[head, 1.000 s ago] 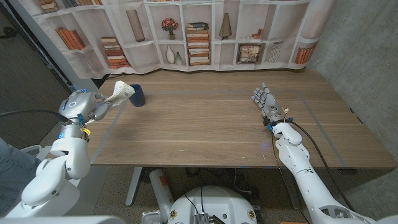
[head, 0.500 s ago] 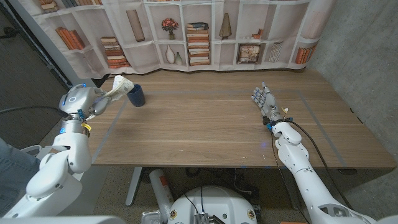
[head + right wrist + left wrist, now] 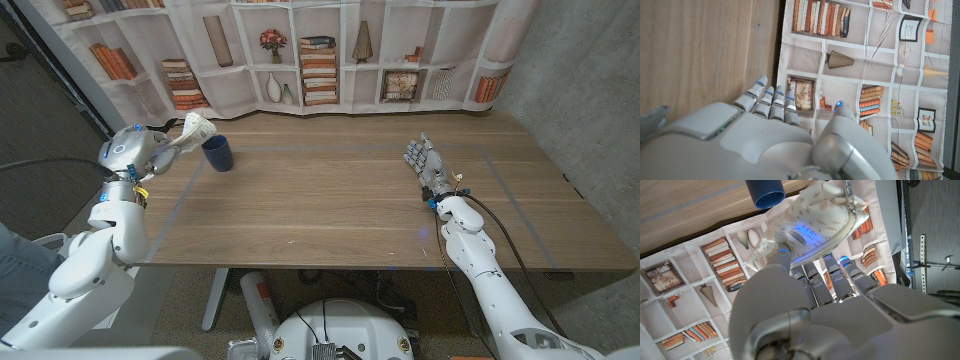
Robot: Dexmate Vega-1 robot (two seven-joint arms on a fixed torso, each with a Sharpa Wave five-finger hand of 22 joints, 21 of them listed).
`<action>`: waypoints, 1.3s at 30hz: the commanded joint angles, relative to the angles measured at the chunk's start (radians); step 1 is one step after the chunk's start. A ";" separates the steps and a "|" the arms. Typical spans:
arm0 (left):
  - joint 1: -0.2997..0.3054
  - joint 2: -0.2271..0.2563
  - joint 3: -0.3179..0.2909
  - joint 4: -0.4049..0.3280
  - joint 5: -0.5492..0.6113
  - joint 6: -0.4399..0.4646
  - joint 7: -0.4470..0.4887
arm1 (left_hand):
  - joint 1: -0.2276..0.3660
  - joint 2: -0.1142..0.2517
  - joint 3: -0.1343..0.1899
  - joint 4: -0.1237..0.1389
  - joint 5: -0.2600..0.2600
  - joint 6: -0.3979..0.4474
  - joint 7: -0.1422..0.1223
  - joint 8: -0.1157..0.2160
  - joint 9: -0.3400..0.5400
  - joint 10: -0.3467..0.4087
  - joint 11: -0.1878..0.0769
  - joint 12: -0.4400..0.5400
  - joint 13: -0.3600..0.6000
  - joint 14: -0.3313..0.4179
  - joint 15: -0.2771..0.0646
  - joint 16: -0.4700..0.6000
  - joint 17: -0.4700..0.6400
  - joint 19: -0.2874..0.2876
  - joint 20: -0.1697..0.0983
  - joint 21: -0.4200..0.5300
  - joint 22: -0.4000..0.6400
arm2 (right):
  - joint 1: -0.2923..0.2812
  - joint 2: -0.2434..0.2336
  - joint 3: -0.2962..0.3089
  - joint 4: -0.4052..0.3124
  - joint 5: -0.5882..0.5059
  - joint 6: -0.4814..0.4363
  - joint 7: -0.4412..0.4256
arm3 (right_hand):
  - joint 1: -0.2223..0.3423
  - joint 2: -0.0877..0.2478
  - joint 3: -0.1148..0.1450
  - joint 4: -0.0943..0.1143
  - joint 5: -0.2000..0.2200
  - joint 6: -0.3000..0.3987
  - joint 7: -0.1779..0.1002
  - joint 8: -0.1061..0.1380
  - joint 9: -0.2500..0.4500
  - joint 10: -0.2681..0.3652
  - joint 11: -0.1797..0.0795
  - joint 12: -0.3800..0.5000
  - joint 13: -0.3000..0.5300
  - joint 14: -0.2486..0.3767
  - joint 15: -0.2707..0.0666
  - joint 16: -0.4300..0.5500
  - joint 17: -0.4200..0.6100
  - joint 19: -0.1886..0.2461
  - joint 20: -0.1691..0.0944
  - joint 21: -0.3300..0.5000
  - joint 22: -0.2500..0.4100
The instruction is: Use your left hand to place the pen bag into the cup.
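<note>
Midway, my left hand (image 3: 160, 158) grips the pen bag (image 3: 195, 131) aloft just at ten o'clock of the blue cup (image 3: 219, 154), not yet inside it, while my right hand (image 3: 424, 163) waits open, holding nothing.

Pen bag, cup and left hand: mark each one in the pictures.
pen bag (image 3: 195, 131): head view, middle of the patterned cloth body.
cup (image 3: 219, 154): head view, dark blue outer wall.
left hand (image 3: 805, 305): left wrist view, back of the hand gripping the pen bag.
</note>
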 commanded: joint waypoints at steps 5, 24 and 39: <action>-0.079 0.050 0.035 0.060 -0.046 -0.009 0.019 | 0.014 -0.004 0.008 0.001 0.000 0.020 -0.001 0.010 0.005 0.020 -0.001 -0.003 0.003 0.012 -0.128 0.003 0.001 0.009 -0.014 0.000 0.002 | -0.015 0.000 -0.004 -0.026 -0.004 -0.007 -0.018 | 0.007 0.009 0.000 -0.004 -0.003 0.006 0.000 0.000 0.005 0.006 -0.003 0.002 0.005 0.008 0.000 -0.001 0.003 0.011 -0.007 -0.009 0.002; -0.176 0.113 0.092 0.106 -0.087 0.026 0.034 | 0.016 -0.003 0.013 0.003 -0.001 0.029 -0.002 0.012 0.005 0.030 -0.002 -0.007 0.002 0.027 -0.134 0.002 0.002 0.013 -0.014 -0.002 0.002 | -0.011 -0.001 -0.004 -0.017 -0.004 -0.008 -0.023 | 0.006 0.010 -0.001 -0.005 -0.004 0.007 0.001 0.000 0.005 0.007 -0.004 0.002 0.005 0.008 0.001 -0.002 0.003 0.014 -0.007 -0.015 0.002; -0.262 0.159 0.160 0.142 -0.132 0.056 0.040 | 0.017 -0.003 0.016 0.004 -0.001 0.037 -0.002 0.015 0.005 0.035 -0.003 -0.008 0.002 0.036 -0.136 0.002 0.002 0.015 -0.018 -0.003 0.002 | -0.004 -0.001 -0.003 -0.008 -0.005 -0.009 -0.021 | 0.006 0.010 -0.002 -0.006 -0.004 0.008 0.002 0.001 0.005 0.005 -0.004 0.001 0.005 0.008 -0.001 -0.002 0.003 0.016 -0.008 -0.019 0.003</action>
